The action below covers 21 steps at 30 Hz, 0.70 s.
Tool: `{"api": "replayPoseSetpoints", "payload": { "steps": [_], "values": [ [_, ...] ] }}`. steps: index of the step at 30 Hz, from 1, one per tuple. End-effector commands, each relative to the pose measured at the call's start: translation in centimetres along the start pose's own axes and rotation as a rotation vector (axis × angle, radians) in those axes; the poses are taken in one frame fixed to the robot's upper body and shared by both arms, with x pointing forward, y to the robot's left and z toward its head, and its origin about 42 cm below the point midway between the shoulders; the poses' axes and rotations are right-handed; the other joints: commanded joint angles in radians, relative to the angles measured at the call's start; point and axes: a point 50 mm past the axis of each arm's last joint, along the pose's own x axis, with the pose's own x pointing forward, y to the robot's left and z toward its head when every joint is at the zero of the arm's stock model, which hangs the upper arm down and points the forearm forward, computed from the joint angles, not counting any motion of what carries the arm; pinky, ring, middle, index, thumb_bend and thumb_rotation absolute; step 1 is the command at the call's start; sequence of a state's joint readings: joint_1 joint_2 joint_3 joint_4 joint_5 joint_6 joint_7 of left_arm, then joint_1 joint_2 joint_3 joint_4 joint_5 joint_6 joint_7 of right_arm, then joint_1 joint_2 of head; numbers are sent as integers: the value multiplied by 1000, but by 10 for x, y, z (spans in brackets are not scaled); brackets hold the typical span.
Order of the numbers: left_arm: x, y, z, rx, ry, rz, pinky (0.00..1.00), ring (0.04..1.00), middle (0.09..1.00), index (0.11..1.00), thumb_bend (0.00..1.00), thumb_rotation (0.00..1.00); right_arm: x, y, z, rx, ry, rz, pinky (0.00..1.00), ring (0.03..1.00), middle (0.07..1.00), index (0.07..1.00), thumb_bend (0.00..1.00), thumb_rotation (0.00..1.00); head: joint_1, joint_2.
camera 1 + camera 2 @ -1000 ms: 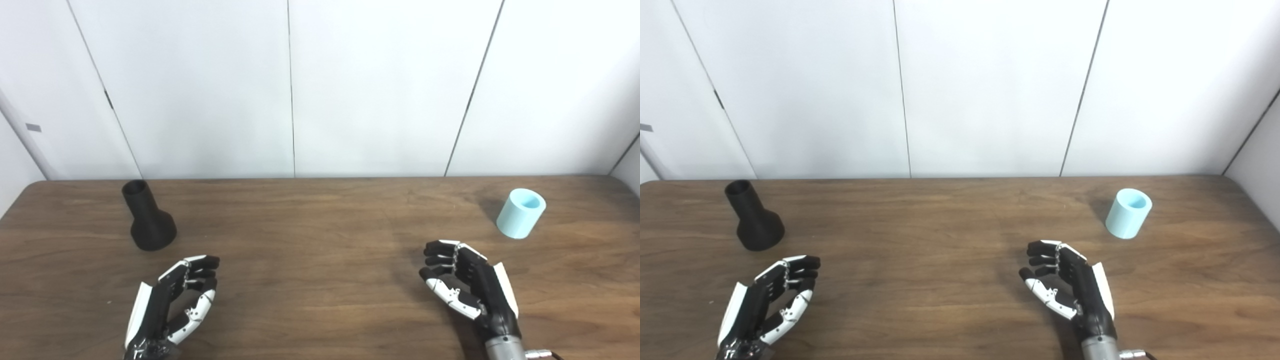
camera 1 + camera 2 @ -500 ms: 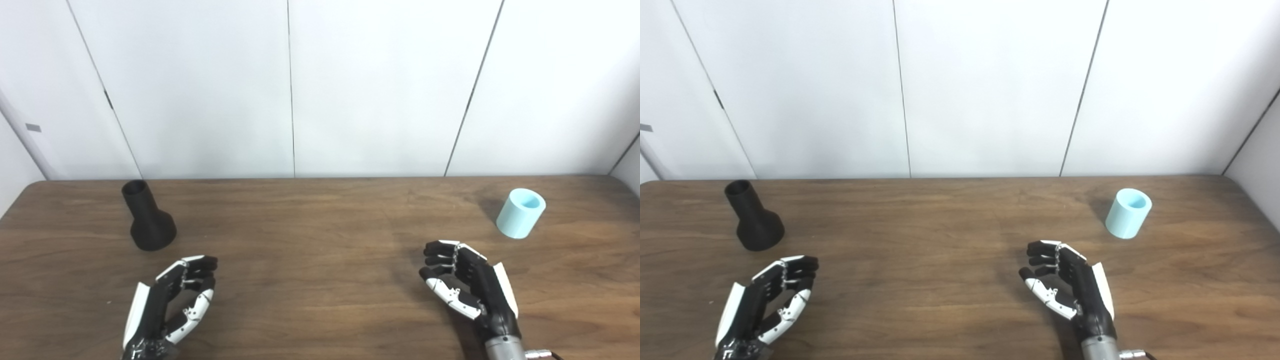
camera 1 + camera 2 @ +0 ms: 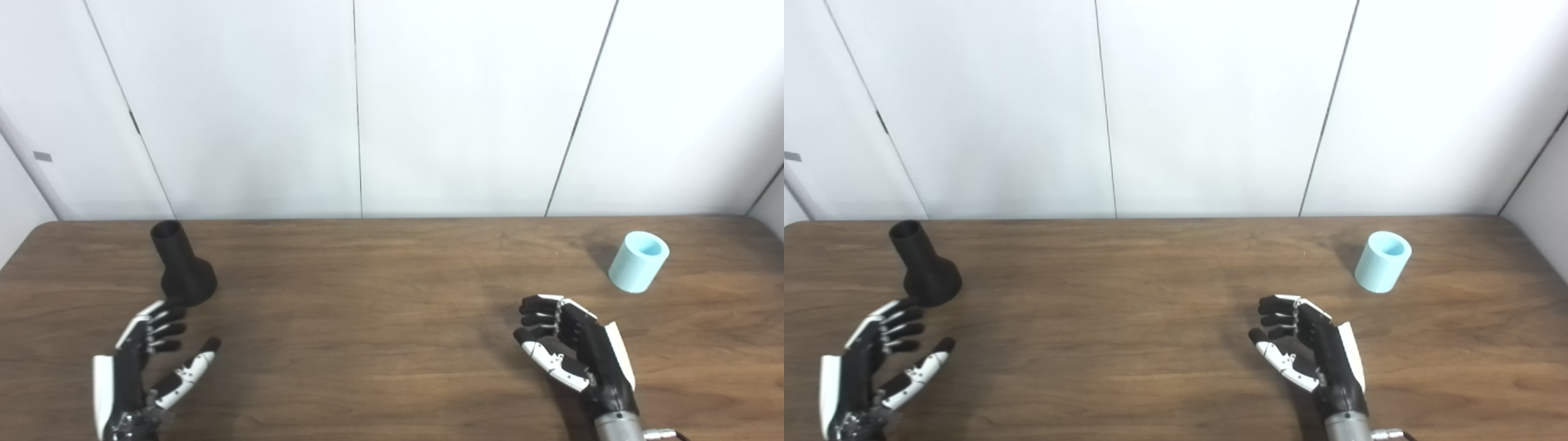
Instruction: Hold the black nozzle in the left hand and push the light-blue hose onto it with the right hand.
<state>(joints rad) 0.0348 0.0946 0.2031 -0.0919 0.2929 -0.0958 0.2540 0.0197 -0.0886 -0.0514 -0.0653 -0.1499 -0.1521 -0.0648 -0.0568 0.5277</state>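
- The left hand (image 3: 138, 367) sits low over the near-left of the bench (image 3: 380, 318), palm turned inward, fingers (image 3: 160, 320) spread wide and thumb splayed out to the side; it holds nothing.
- The nozzle (image 3: 182, 269) stands just beyond the left hand's fingertips, which reach close to its base; whether they touch it cannot be told.
- The nozzle is matte black, with a wide rounded base on the bench and a narrower open tube rising from it, leaning a little toward the far left.
- Between nozzle and hose lies a broad stretch of dark wood-grain bench.
- The right hand (image 3: 572, 352) hovers over the near-right of the bench, palm facing left, fingers curled partway toward the thumb yet closed on nothing; a gap shows between them.
- The hose (image 3: 638, 261) stands beyond the right hand and to its right, near the far-right of the bench, well apart from the hand.
- The hose is a short, stout, light-blue cylinder, open end up and tipped slightly to the right, casting a soft shadow to its left.
- Behind the bench runs a wall (image 3: 465, 104) of white panels with thin dark seams.
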Motion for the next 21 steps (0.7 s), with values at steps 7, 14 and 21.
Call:
{"api": "replayPoseSetpoints", "payload": {
  "steps": [7,14,21],
  "values": [
    [12,3,20,40,-9,125,468,690,854,890,783,266,1,0,0,6,-22,-5,530,614,635,615,271,217,5,-5],
    [40,2,56,18,24,67,116,934,997,1000,896,321,1,-6,-1,-1,-21,-7,528,613,634,613,265,199,45,-7],
    [78,4,30,-70,58,9,0,964,954,1000,824,193,1,-19,-7,21,-7,-10,546,634,650,625,265,138,143,-15]
  ]
}}
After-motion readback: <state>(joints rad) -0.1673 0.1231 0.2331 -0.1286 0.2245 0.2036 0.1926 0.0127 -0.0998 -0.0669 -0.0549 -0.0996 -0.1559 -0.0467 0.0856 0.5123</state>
